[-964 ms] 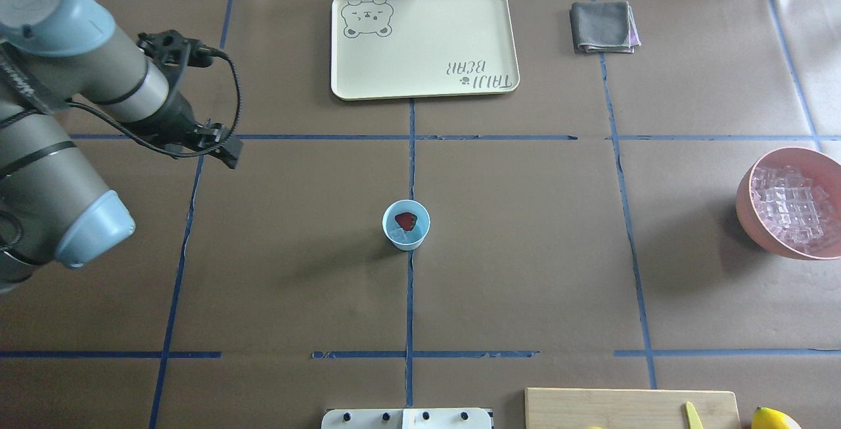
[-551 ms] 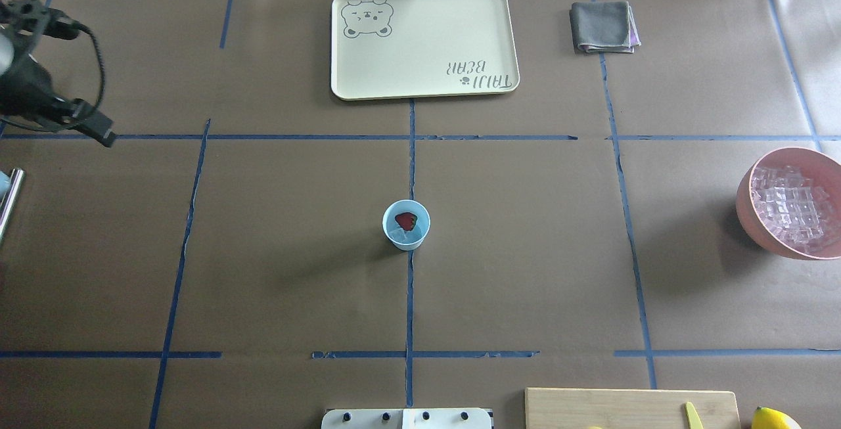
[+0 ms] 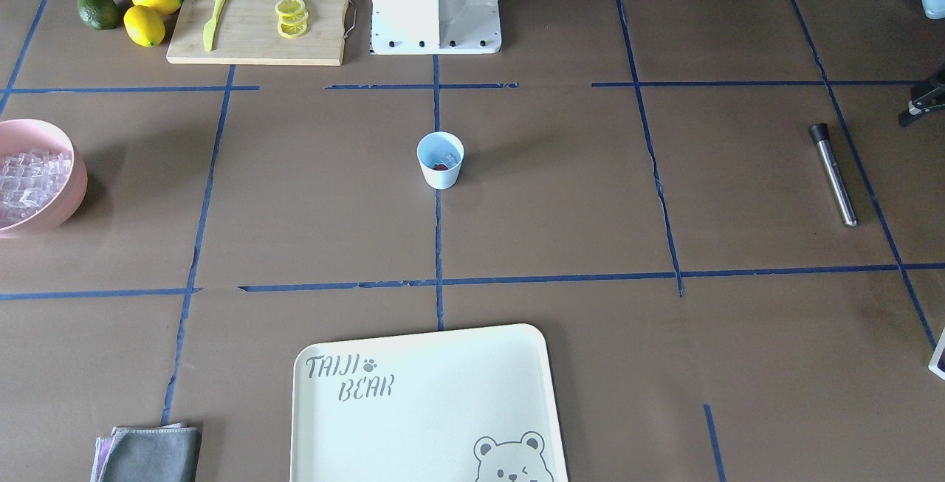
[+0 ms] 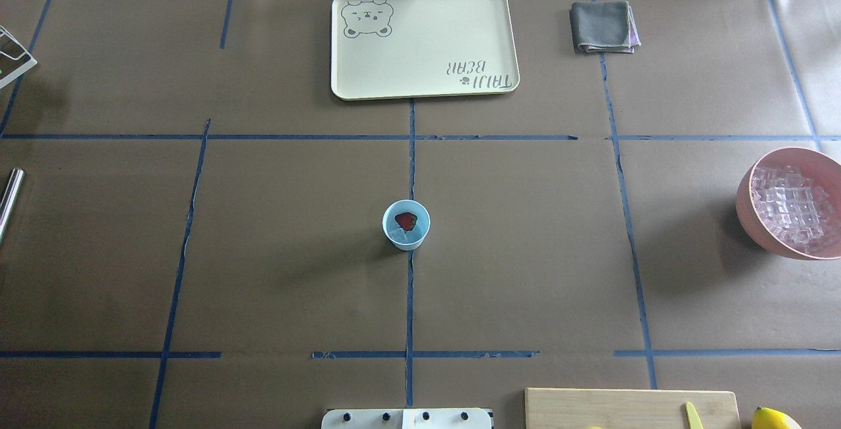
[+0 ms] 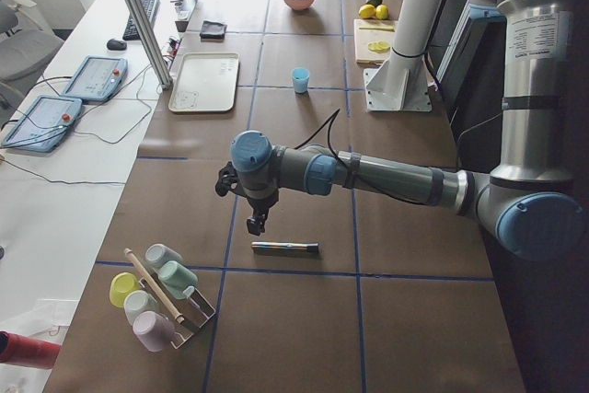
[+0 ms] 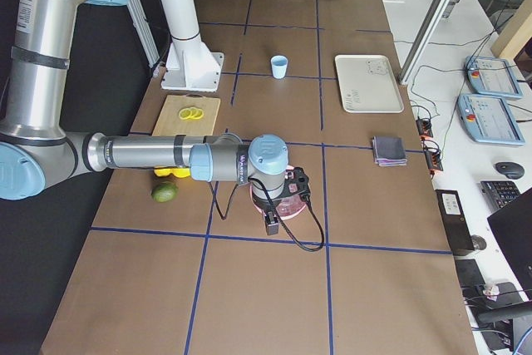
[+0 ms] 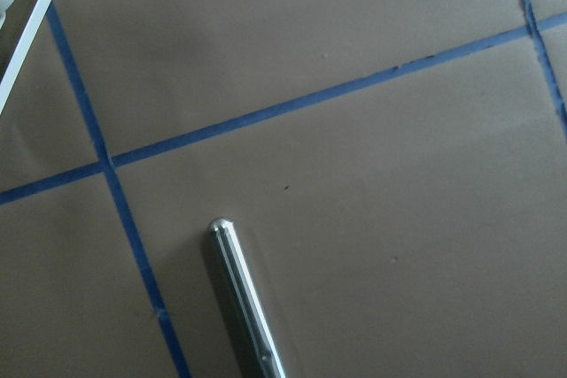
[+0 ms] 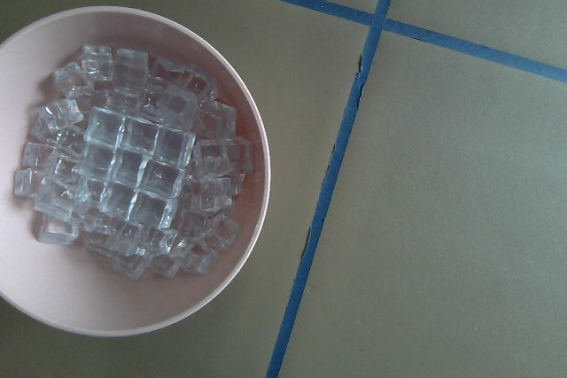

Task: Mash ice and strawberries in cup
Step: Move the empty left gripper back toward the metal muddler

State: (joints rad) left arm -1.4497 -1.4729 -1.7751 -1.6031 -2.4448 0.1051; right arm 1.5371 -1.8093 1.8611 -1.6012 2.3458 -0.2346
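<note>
The small pale-blue tapered plastic cup (image 4: 406,225) stands at the worktop's middle, holding the tiny red strawberry (image 4: 405,220) and clear ice cubes (image 4: 403,238). Whether the left gripper (image 5: 254,225) or the right gripper (image 6: 272,226) is clenched cannot be told.

left arm (image 5: 396,177) & right arm (image 6: 141,153): silver-grey tubes, pale-blue joint caps (image 5: 250,148), black wrist gear (image 6: 278,197) + cable (image 6: 309,230); white bolted base (image 3: 435,9)

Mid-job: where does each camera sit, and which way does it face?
Left wrist: down on muddler; no body shows.
Right wrist: down on bowl of ice; no body.
Front-facing: across the table, facing base; cup central.
Overhead: behind, looking forward and down; only base shows.
Exterior left: left end, along table; left arm near.
Exterior right: right end, along table; right arm near.
Shared: all exterior views show cup.
</note>
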